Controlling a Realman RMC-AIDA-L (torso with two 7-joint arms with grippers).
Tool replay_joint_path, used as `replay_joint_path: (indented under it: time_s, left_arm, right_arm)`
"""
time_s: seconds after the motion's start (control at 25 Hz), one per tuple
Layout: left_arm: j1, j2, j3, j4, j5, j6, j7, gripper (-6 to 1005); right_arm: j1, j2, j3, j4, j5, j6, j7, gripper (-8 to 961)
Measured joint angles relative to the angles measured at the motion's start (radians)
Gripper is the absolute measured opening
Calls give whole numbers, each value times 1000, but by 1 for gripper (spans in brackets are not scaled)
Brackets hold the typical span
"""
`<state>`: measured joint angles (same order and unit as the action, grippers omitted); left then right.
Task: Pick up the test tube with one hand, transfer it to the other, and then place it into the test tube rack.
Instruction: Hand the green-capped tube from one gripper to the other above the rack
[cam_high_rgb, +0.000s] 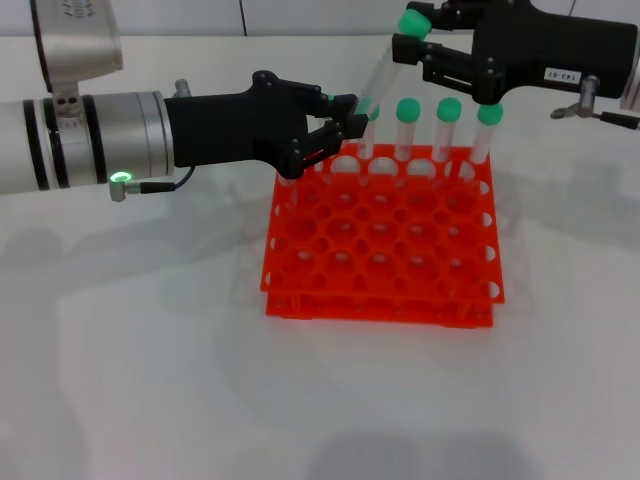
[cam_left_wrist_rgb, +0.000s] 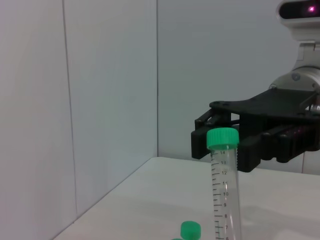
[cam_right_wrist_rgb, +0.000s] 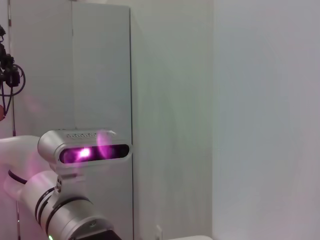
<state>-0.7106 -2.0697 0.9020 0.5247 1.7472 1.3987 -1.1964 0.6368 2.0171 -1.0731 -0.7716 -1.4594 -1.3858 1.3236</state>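
Observation:
The test tube (cam_high_rgb: 388, 70), clear with a green cap, hangs tilted above the back row of the orange-red test tube rack (cam_high_rgb: 380, 240). My left gripper (cam_high_rgb: 350, 117), on the arm with the green light, is shut on the tube's lower part. My right gripper (cam_high_rgb: 412, 28), the one with the white label, reaches in from the right and sits at the tube's capped top end. In the left wrist view the test tube (cam_left_wrist_rgb: 225, 190) rises upright, with the right gripper (cam_left_wrist_rgb: 225, 147) right behind its cap. The right wrist view shows neither tube nor rack.
Four more green-capped tubes (cam_high_rgb: 449, 125) stand in the rack's back row, and a fifth cap (cam_high_rgb: 372, 110) peeks out by my left fingertips. The rack sits on a white table (cam_high_rgb: 150, 380). White wall panels (cam_left_wrist_rgb: 110, 90) stand behind it. The left arm's wrist camera (cam_right_wrist_rgb: 85, 150) shows in the right wrist view.

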Motion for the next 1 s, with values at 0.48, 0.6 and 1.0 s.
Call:
replay_joint_path:
  time_s: [0.48,0.6,1.0]
  left_arm:
    - [0,1,0,0,0,0,0,192]
    - [1,0,0,0,0,1,0,192]
    - [7,-6,-1,0,-7,-3,0,192]
  right_arm:
    - [3,0,-1,3,2,2,1,310]
    - [3,-1,-2,4,2,2,3,291]
    - [3,-4,-2,3,-1,-5,14,283]
